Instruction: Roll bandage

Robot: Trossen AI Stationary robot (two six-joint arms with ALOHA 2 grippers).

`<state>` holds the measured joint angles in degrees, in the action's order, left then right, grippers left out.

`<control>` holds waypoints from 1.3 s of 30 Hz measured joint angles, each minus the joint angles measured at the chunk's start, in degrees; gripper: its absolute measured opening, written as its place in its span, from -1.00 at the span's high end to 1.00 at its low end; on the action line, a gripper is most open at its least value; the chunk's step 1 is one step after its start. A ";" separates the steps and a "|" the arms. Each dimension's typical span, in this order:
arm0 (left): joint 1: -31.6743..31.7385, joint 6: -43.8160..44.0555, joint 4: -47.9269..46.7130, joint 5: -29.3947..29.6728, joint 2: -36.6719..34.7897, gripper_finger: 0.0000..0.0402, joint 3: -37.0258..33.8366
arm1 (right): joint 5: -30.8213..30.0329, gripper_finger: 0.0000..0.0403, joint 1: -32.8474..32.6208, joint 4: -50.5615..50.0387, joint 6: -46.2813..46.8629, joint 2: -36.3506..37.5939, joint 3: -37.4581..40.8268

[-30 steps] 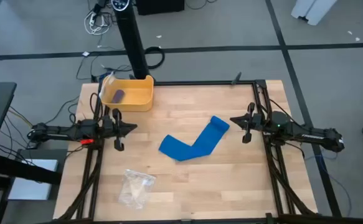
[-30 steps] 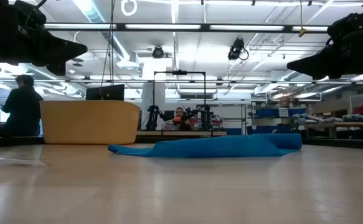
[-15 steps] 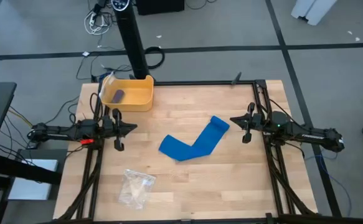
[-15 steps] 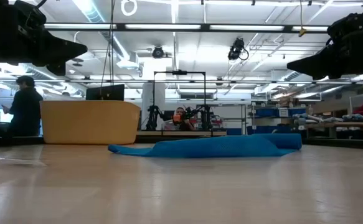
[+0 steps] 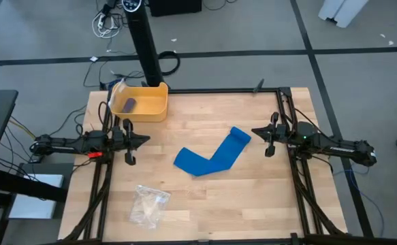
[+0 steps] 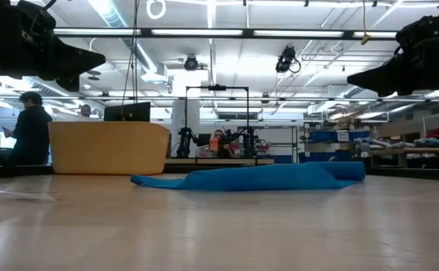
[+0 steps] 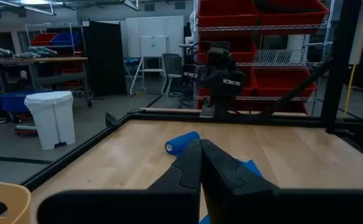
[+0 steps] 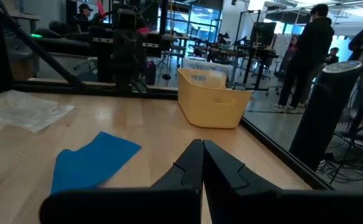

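The bandage lies flat on the wooden table, between the two grippers and touching neither. It is a bent strip. The longer leg runs diagonally from a bend near the table's middle toward the right gripper. That leg ends in a small rolled end, which points at the right gripper and lies just short of it. The shorter leg turns back from the bend toward the left gripper and ends well apart from it.

Left gripper: fingers pressed together, holding nothing, raised above the table at the left side. It points across the table toward the right arm.

Right gripper: fingers pressed together, holding nothing, raised above the table at the right side. It points toward the left arm.

A clear plastic bag lies on the table nearer the front edge than the left gripper. Beyond the left gripper, at the far edge, stands a yellow bin holding a small dark block.
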<state>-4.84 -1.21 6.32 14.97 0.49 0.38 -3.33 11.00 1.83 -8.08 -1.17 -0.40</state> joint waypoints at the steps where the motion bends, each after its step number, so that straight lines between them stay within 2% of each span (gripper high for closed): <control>1: 0.01 0.00 -0.01 -0.01 0.00 0.93 0.01 | 0.00 0.96 0.00 0.00 0.00 0.02 0.00; 31: -0.01 0.00 0.00 0.01 0.00 0.93 0.00 | -0.11 0.97 0.01 0.15 0.00 0.00 -0.01; 39: -0.01 -0.01 0.01 0.00 0.00 0.93 0.01 | -0.07 0.96 0.01 8.35 3.98 0.00 -0.01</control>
<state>-4.84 -1.22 6.33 14.97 0.49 0.39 -3.40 11.02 10.17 -4.10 -1.17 -0.42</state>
